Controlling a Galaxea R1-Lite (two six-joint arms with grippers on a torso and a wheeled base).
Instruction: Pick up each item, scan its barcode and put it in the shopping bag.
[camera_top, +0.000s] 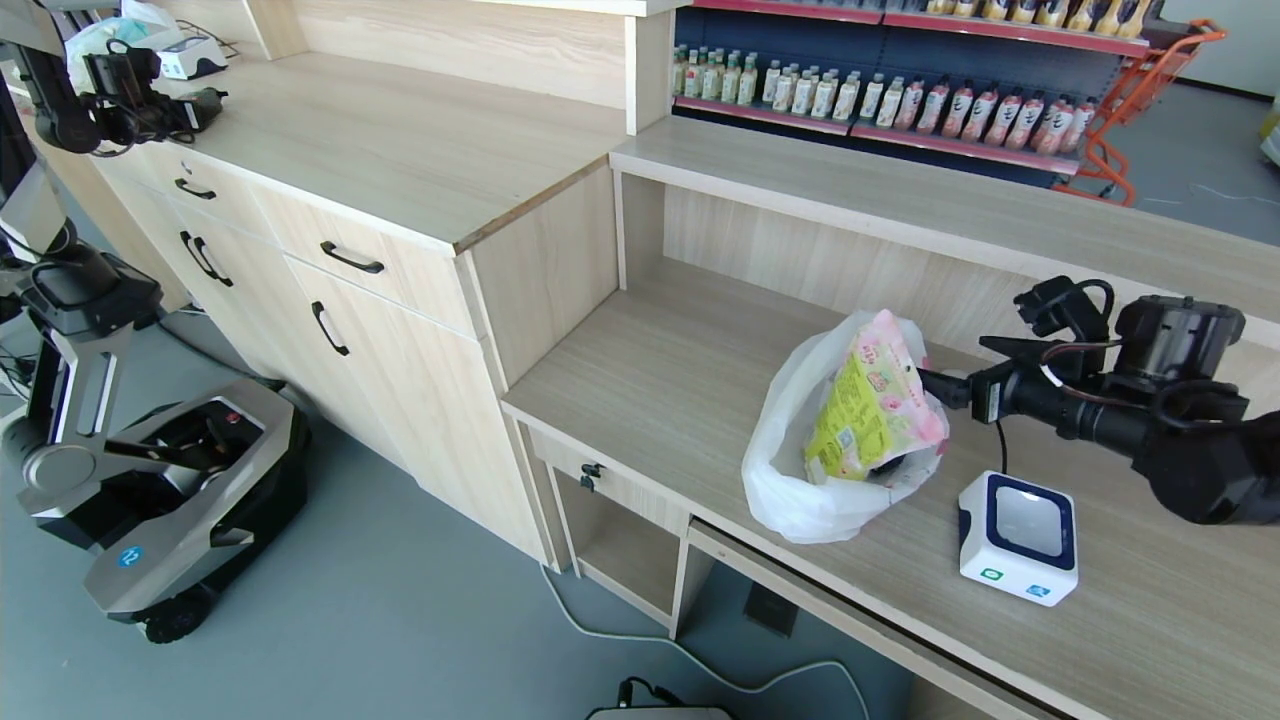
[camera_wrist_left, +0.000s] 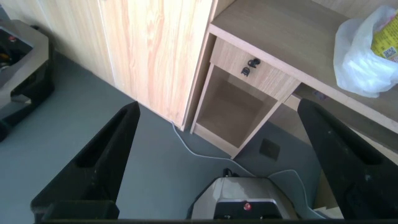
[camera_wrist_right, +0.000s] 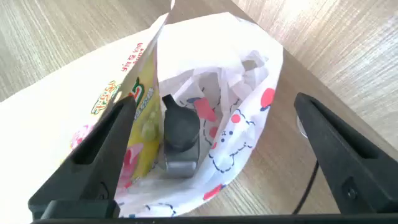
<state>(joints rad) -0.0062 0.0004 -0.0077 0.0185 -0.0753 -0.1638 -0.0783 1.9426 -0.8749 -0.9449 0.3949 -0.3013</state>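
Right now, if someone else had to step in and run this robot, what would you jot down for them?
Left gripper: open, holding nothing, out over the floor by the cabinets.
Right gripper: open, holding nothing, at the mouth of the shopping bag on the counter.
Done: the green and pink snack packet stands in the bag, with a dark item next to it.
The scanner sits on the counter beside the bag.
Left: probably just draw the right arm back from the bag.

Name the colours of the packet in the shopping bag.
The packet is yellow-green and pink; head view.
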